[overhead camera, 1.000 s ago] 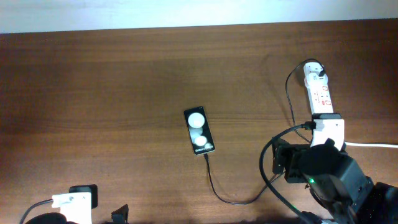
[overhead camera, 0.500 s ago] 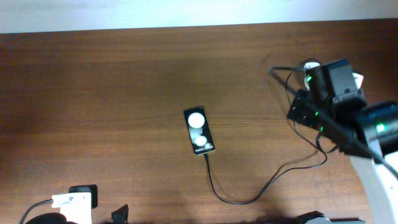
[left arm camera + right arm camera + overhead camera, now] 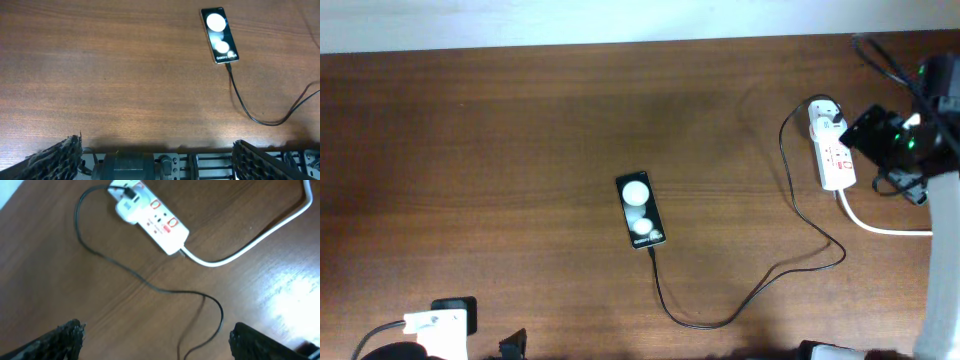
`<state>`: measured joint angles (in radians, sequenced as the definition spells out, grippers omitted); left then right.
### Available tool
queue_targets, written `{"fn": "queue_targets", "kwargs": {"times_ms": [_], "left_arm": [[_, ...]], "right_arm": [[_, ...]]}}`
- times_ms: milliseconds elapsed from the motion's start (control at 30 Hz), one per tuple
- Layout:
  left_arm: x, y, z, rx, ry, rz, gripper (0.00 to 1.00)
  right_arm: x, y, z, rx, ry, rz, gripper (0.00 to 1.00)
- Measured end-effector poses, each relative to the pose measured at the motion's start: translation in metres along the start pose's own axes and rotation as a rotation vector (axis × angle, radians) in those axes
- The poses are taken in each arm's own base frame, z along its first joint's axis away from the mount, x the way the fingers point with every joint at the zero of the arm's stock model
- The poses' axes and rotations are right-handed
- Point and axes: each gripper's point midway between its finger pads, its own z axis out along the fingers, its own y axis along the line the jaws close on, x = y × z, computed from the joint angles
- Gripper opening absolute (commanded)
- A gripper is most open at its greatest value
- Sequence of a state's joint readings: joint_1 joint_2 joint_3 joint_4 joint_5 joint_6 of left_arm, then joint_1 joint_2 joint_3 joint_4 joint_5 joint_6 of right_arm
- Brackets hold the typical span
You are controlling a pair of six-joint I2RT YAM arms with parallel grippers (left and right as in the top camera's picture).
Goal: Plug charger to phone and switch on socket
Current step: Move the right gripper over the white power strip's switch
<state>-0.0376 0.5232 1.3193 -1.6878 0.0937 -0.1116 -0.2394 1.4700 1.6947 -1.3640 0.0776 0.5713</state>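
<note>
The black phone lies flat mid-table with two round white reflections; it also shows in the left wrist view. The thin black charger cable runs from the phone's near end in a loop to the socket, where its plug sits in the far outlet. The socket is a white power strip with red marks. My right gripper is open and empty, high above the cable; its arm hangs just right of the socket. My left gripper is open and empty at the table's front edge.
The socket's thick white cord runs off to the right and shows in the right wrist view. The left arm's wrist sits at the front left corner. A pale wall borders the table's far edge.
My right arm has swung from the front right, over the socket, to the far right edge, uncovering the power strip. Phone, cable and left arm have not moved.
</note>
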Motion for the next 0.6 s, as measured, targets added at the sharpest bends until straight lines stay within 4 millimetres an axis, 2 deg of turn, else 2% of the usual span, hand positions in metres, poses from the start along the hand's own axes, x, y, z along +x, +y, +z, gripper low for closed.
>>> {"fn": "queue_targets", "kwargs": {"times_ms": [133,267,333,433,500,567,600], "left_arm": [[0.000,0.000,0.000,0.000,0.000,0.000,0.99],[0.000,0.000,0.000,0.000,0.000,0.000,0.99],[0.000,0.000,0.000,0.000,0.000,0.000,0.99],[0.000,0.000,0.000,0.000,-0.001,0.000,0.99],[0.000,0.000,0.000,0.000,0.000,0.000,0.99],[0.000,0.000,0.000,0.000,-0.001,0.000,0.99],[0.000,0.000,0.000,0.000,0.000,0.000,0.99]], "right_arm": [[-0.021,-0.004,0.038,-0.001,0.094,0.081,0.96],[-0.034,-0.001,0.077,-0.022,0.199,0.134,0.81],[-0.044,0.005,0.086,-0.045,0.205,0.144,0.68],[-0.066,0.018,0.089,-0.092,0.152,0.152,0.28],[-0.081,0.024,0.095,-0.115,0.108,0.171,0.07],[-0.085,0.027,0.106,-0.117,0.106,0.184,0.04],[-0.085,0.027,0.118,-0.109,0.119,0.181,0.04]]}}
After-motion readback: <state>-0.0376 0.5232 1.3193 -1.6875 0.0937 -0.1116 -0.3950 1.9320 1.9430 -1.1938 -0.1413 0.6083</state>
